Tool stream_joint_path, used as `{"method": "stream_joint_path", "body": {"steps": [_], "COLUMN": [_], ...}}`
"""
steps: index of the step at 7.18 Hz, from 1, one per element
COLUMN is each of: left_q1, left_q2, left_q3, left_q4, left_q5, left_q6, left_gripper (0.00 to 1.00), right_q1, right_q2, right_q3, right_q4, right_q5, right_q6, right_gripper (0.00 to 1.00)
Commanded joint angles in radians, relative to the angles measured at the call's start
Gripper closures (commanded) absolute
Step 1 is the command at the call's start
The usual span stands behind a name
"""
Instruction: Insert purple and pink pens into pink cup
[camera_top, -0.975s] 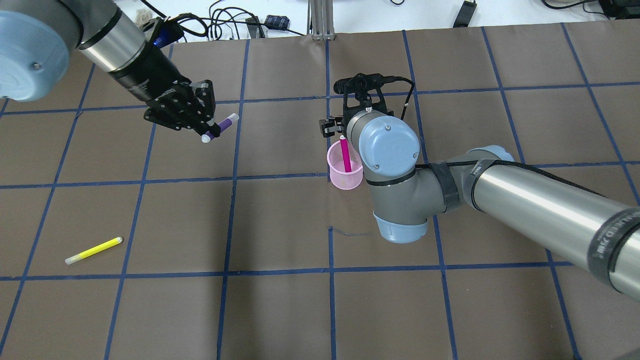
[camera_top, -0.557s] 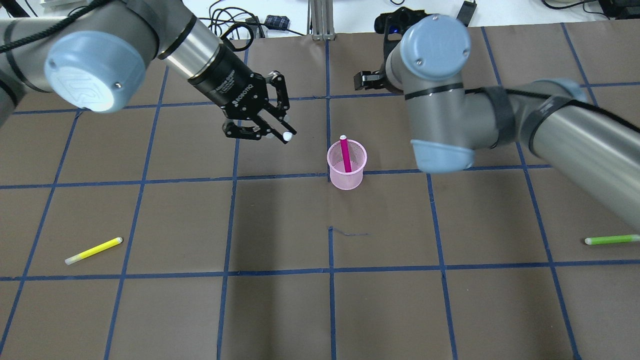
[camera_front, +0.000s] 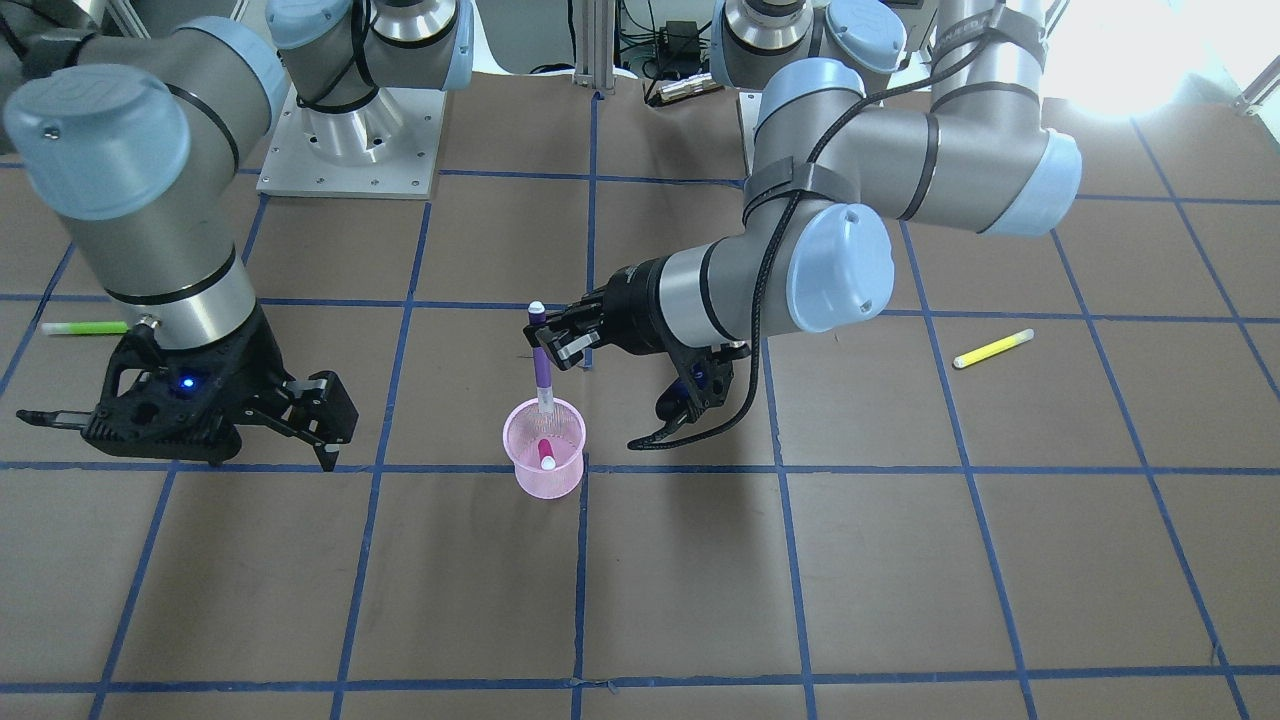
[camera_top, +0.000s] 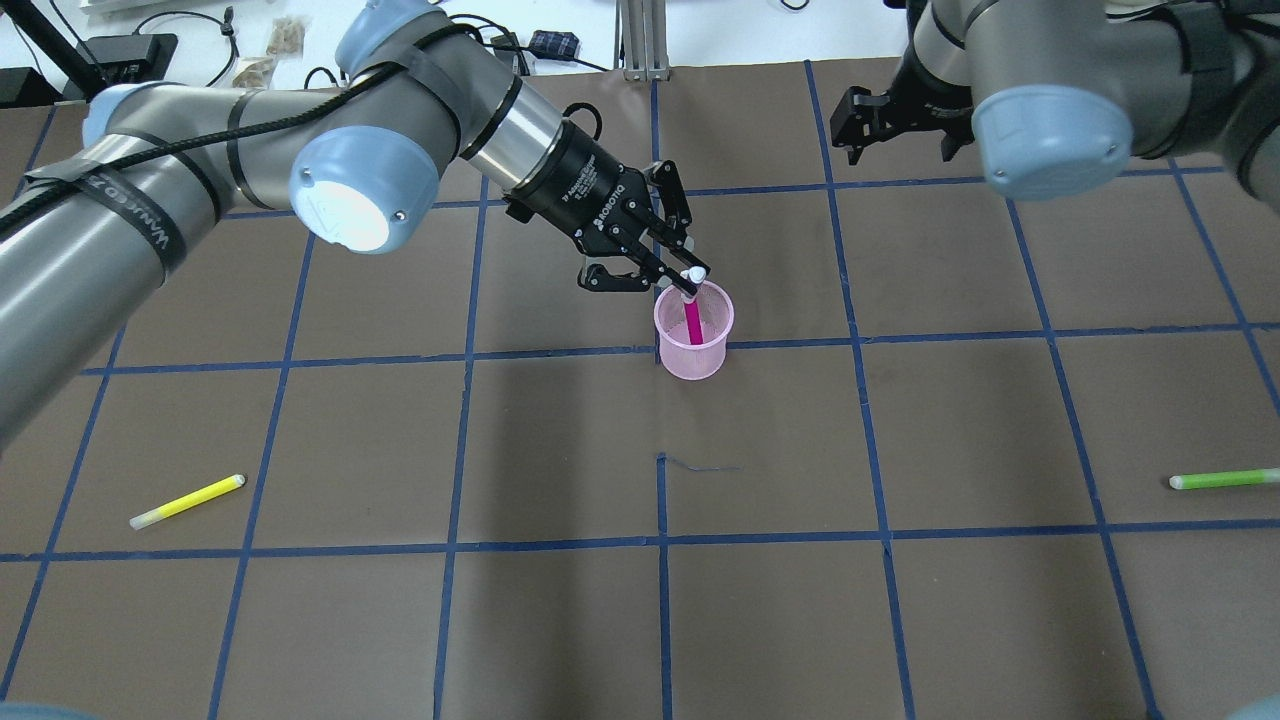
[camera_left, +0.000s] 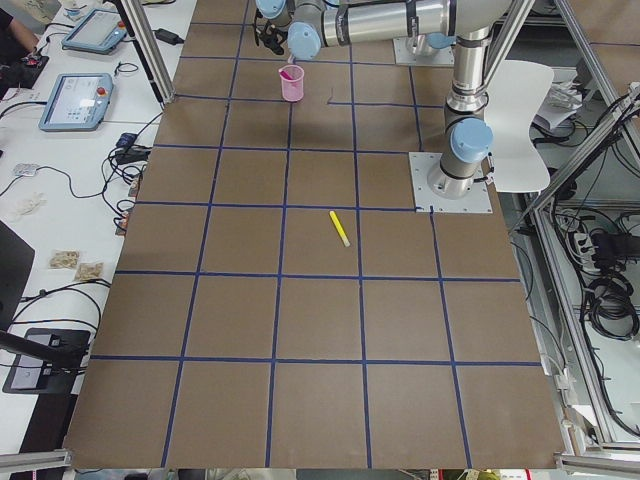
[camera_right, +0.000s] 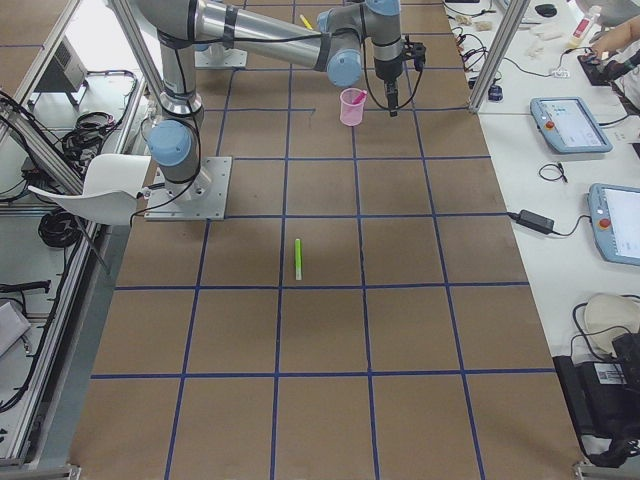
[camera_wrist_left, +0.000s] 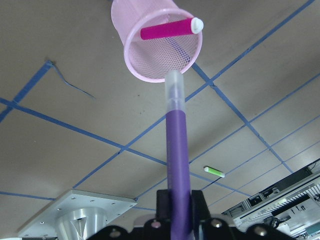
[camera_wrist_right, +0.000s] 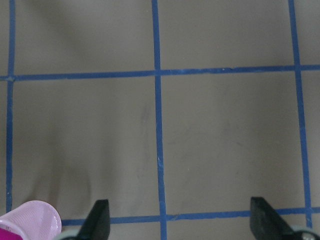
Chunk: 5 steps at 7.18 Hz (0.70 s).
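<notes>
The pink mesh cup (camera_top: 700, 358) stands upright near the table's middle, and it also shows in the front view (camera_front: 548, 478). The pink pen (camera_top: 693, 322) leans inside it. My left gripper (camera_top: 680, 272) is shut on the purple pen (camera_front: 541, 368) and holds it upright over the cup. In the left wrist view the purple pen (camera_wrist_left: 177, 145) has its lower tip at the rim of the cup (camera_wrist_left: 150, 65). My right gripper (camera_wrist_right: 180, 225) is open and empty, off to the side of the cup and above the table; it also shows in the front view (camera_front: 325, 425).
A yellow pen (camera_top: 187, 500) lies on the table at the near left. A green pen (camera_top: 1222, 479) lies at the near right. The brown mat is marked by a grid of blue tape lines. Cables lie along the far edge.
My left gripper has carried the purple pen to the right, turned it upright and brought it over the cup. My right arm has drawn back from the cup, with the pink pen left inside.
</notes>
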Motion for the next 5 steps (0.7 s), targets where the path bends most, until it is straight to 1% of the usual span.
{"method": "stream_joint_path", "body": {"steps": [1, 2, 3, 4, 5], "left_q1": [-0.007, -0.005, -0.005, -0.005, -0.004], "left_q2": [-0.076, -0.098, -0.111, -0.116, -0.109], "left_q3": [-0.003, -0.001, 0.003, 0.002, 0.005], "left_q4": [-0.011, -0.011, -0.005, 0.002, 0.002], "left_q5": [-0.006, -0.006, -0.005, -0.005, -0.006], "left_q6": [-0.006, -0.005, -0.005, -0.005, 0.008], "left_gripper": [1.0, 1.0, 0.95, 0.15, 0.0], "right_q1": [-0.019, -0.021, -0.028, -0.033, -0.033], "right_q2": [-0.003, 0.003, 0.006, 0.002, -0.006], "right_q3": [-0.073, -0.088, -0.102, -0.107, -0.094], "right_q4": [0.139, 0.136, 0.147, 0.212, 0.233], "right_q5": [0.006, 0.011, 0.006, 0.008, 0.006], "right_q6": [-0.007, -0.007, -0.009, 0.008, 0.013], "right_gripper": [0.0, 0.0, 0.0, 0.0, 0.0]}}
